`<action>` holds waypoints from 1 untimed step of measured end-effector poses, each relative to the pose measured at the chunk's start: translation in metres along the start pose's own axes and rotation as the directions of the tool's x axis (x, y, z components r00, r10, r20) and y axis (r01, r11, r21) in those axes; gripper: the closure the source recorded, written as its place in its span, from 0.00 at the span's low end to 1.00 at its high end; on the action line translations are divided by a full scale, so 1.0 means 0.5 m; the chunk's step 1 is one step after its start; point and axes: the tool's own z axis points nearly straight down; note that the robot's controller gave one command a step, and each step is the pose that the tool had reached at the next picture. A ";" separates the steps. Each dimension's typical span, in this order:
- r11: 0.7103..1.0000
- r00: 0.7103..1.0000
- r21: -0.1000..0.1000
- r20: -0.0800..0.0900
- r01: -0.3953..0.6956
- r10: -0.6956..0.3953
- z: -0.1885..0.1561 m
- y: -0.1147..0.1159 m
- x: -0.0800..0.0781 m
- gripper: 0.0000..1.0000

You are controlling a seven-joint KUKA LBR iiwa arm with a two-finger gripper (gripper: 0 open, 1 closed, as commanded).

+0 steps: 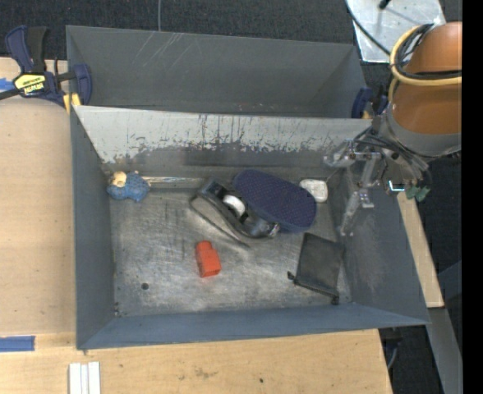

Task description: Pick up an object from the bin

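The gripper [352, 212] hangs low in the right part of the frame, close to the right wall of the grey metal bin [225, 130]. It is over a bare patch of the bin floor, with nothing seen in its grasp. Whether the claw is released or clenched cannot be told from this angle.

Two things lie nearest to it. Just below and to the left is a flat black square pouch [319, 266], lying on the floor at the lower right of the bin with one corner near the front wall. Just to the left of the gripper, slightly higher in the frame, is a small white lump [314, 190], apart from the gripper.

The white lump sits at the right end of a dark blue oval pad [274, 199] near the middle of the bin. The pad's left part lies against, and partly over, a grey and black tape dispenser [229, 210], which is set at a slant at the centre of the floor. Below the dispenser, well apart from the gripper, a small orange block [208, 258] lies alone. In the upper left corner of the floor, by the back wall, is a small blue and yellow toy [127, 186].

At the upper right of the frame, the arm's rounded orange cover [430, 80] stands above the gripper, outside the bin's rim.
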 end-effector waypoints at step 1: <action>0.998 0.998 -0.002 0.004 0.056 -0.056 0.119 0.098 -0.083 0.00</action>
